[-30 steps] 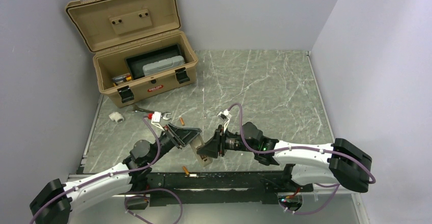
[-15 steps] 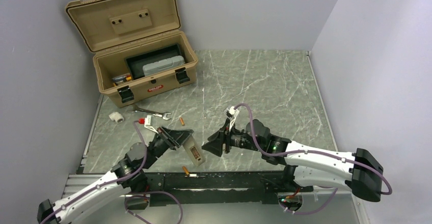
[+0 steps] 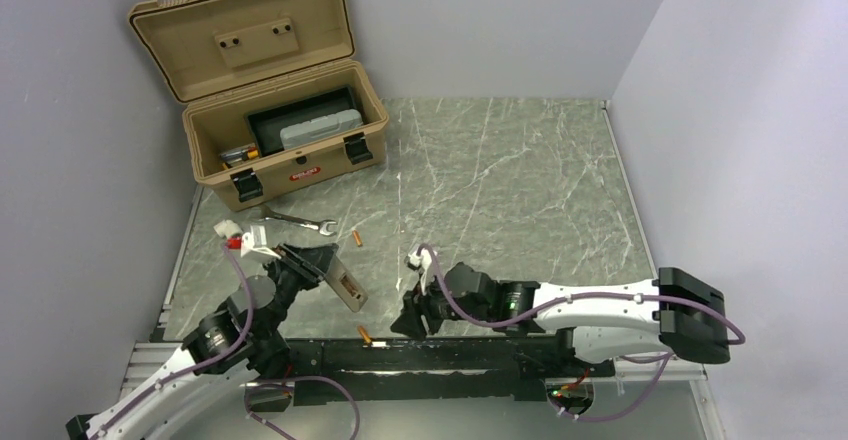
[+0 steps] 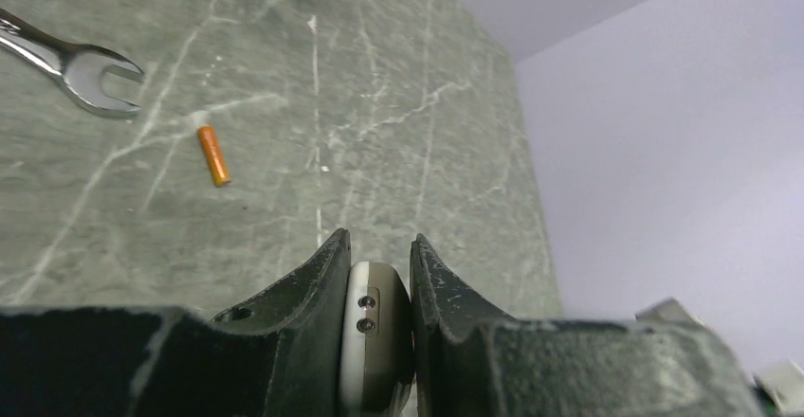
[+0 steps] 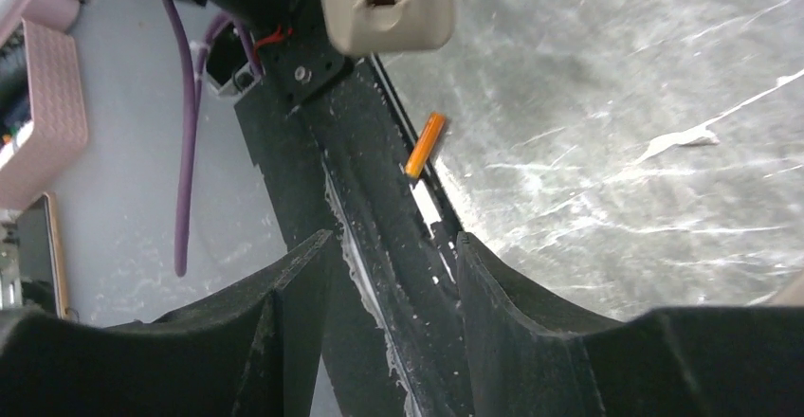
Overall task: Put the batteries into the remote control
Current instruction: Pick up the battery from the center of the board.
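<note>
The remote control (image 3: 349, 290) is a slim pale bar held tilted above the table, and my left gripper (image 3: 326, 264) is shut on its upper end. In the left wrist view its rounded end (image 4: 375, 327) sits clamped between the fingers. One orange battery (image 3: 365, 335) lies at the table's front edge by the black rail. It also shows in the right wrist view (image 5: 425, 146), ahead of my right gripper (image 5: 393, 246), which is open and holds nothing. That gripper (image 3: 404, 324) hangs low, just right of this battery. A second battery (image 3: 356, 237) lies mid-table, also visible from the left wrist (image 4: 214, 155).
A tan toolbox (image 3: 352, 150) stands open at the back left with a grey case inside. A steel wrench (image 3: 291, 220) and a small white block (image 3: 228, 228) lie in front of it. The black mounting rail (image 3: 450, 352) runs along the near edge.
My left arm has drawn back to the left with the remote control still in its grip. My right gripper has left the remote and dropped to the front edge beside the battery.
</note>
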You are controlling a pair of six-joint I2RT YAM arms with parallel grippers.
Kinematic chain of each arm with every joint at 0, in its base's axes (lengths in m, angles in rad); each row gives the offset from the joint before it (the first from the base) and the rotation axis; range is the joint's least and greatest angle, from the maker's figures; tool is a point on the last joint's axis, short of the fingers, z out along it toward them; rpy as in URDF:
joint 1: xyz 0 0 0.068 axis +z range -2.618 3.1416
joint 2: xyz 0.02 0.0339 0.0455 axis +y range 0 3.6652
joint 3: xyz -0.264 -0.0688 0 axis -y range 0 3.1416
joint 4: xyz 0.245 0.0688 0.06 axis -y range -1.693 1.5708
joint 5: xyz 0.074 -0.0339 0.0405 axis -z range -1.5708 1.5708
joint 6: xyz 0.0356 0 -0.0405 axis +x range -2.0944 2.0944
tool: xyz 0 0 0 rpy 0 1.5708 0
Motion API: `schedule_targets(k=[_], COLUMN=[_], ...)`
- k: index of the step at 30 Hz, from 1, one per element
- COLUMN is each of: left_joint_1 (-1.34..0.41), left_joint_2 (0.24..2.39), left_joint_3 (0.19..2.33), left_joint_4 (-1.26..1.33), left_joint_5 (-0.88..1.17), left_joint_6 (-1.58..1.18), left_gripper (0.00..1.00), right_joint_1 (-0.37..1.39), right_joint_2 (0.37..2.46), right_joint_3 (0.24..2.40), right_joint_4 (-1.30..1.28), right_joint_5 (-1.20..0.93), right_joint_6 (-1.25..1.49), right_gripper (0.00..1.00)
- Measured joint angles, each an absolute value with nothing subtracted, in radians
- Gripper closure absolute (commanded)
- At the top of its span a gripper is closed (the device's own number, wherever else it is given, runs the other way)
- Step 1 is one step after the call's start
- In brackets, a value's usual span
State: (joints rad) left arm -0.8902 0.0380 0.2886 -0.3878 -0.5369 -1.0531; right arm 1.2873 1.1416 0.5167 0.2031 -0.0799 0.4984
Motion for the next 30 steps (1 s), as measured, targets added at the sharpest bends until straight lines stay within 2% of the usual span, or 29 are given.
schedule_targets(k=[6,11,13,15,17,20,26,30], left_joint_1=[-0.842,-0.601,-0.505,-0.431,-0.390,-0.354,-0.320,-0.310], left_joint_2=[0.234,0.339,0.343,0.334,0.313,0.274,0.250,0.250], left_joint_3=[0.326,0.328,0.328,0.331,0.335,0.341,0.341,0.341], left_joint_4=[-0.353,-0.290,-0.281,-0.278,-0.284,-0.302,-0.321,-0.323], left_joint_5=[-0.539,-0.388,-0.326,-0.270,-0.226,-0.184,-0.130,-0.105], left_joint_6=[-0.979,-0.920,-0.900,-0.880,-0.866,-0.850,-0.831,-0.824], left_gripper=[1.00,1.00,1.00,1.00,1.00,1.00,1.00,1.00], right_joint_1=[1.361,1.389,1.398,1.406,1.415,1.428,1.461,1.481], right_joint_2=[1.226,1.314,1.351,1.391,1.435,1.512,1.627,1.681], right_joint_3=[0.522,0.558,0.588,0.625,0.671,0.748,0.827,0.856], right_joint_4=[0.223,0.230,0.228,0.224,0.214,0.185,0.113,0.053], right_joint_5=[-0.036,0.001,0.019,0.032,0.051,0.074,0.137,0.180], right_joint_6=[0.520,0.534,0.540,0.544,0.549,0.558,0.570,0.578], right_gripper=[0.48,0.48,0.49,0.55,0.61,0.64,0.63,0.59])
